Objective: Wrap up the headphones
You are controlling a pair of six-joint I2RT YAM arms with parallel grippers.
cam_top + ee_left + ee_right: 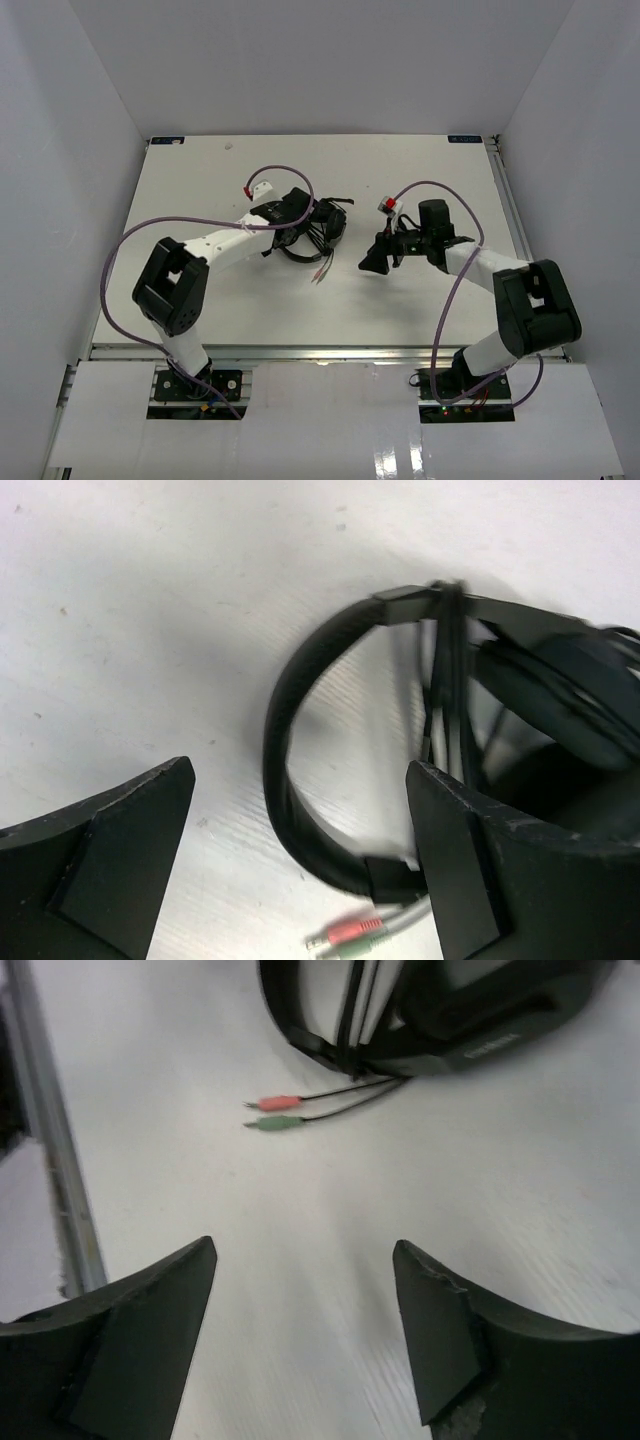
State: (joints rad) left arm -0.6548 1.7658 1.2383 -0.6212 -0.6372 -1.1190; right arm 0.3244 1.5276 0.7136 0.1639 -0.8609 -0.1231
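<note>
White table [200,180] carries the headphones [300,740], headband lying between the left gripper's [300,770] spread jaws; pink and green plugs [272,1112] rest ahead of the right gripper's [305,1248] jaws.

Headphones [318,232]: black, over-ear, lying flat near the middle of the white table [200,190], slightly left. Thin arched headband [277,740]; padded earcup [570,695]. Thin black cord [452,660] wound in several turns across the band; pink and green plugs [278,1102] trail loose on the near side.
</note>
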